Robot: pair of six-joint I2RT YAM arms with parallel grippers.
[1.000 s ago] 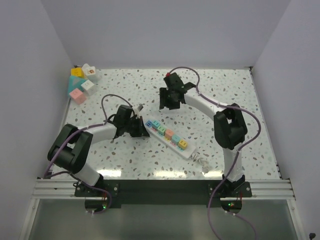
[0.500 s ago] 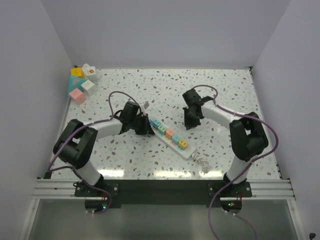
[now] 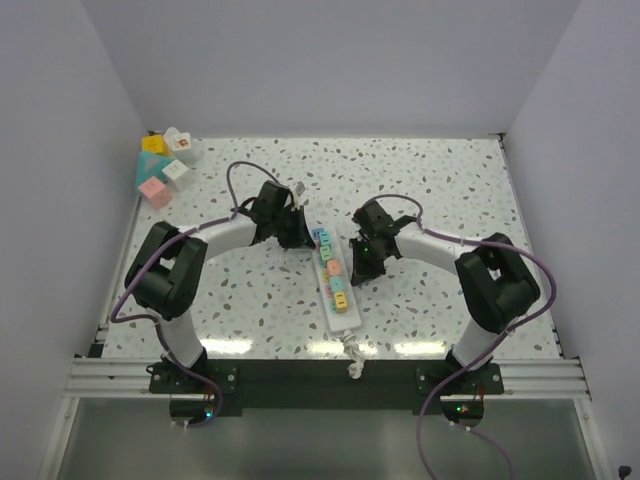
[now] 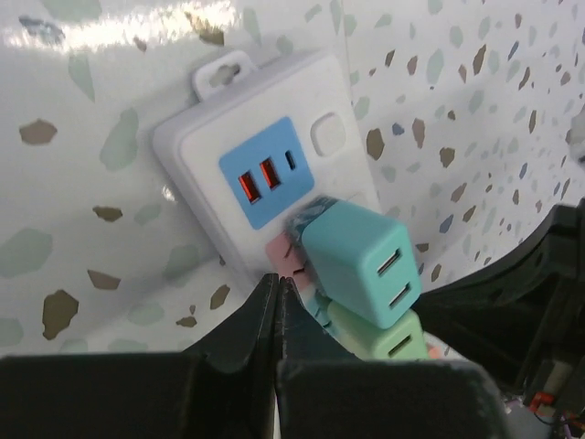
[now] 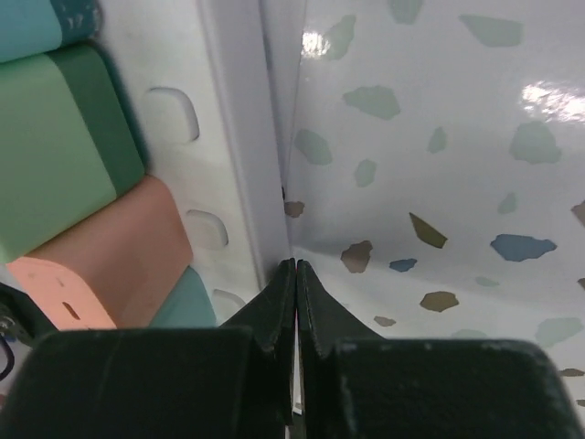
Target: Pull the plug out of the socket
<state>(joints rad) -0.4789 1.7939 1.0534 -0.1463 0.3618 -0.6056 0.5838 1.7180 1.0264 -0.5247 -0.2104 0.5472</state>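
Note:
The socket is a white power strip lying almost straight toward me at mid-table, with several coloured cube plugs in a row on it. My left gripper is shut and empty, its tips against the strip's far end. In the left wrist view the shut tips touch the strip's edge beside a teal plug and a green plug. My right gripper is shut and empty too, pressed against the strip's right side, next to a green plug and an orange plug.
A cluster of coloured blocks sits in the far left corner. The strip's white cord trails over the table's near edge between the arm bases. Walls close the table on the left, back and right.
The strip has swung from a diagonal lie to nearly straight toward me. The right gripper shut and came down from the far side to the strip's right edge. The left gripper moved right with the far end.

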